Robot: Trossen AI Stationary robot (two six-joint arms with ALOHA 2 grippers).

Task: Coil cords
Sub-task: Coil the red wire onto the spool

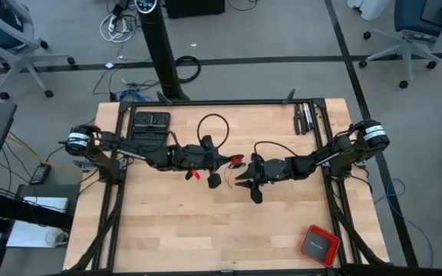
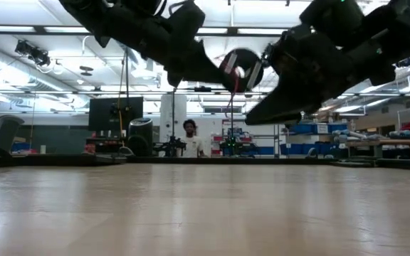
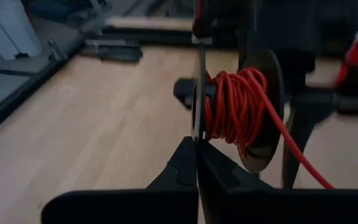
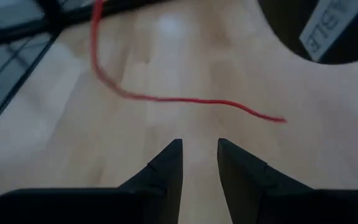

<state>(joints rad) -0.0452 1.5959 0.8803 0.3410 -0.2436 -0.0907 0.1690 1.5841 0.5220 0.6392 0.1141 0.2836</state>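
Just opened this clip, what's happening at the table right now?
Both arms are raised over the middle of the wooden table. The left gripper is shut on the rim of a small spool wound with thin red cord. A loose tail of that cord hangs off the spool, its free end in the air just ahead of the right gripper, which is open and holding nothing. A red box sits untouched near the table's corner.

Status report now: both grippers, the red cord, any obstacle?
Left gripper shut on spool flange, raised. Right gripper open, empty. Red cord mostly wound, loose end hanging free. No obstacle visible.
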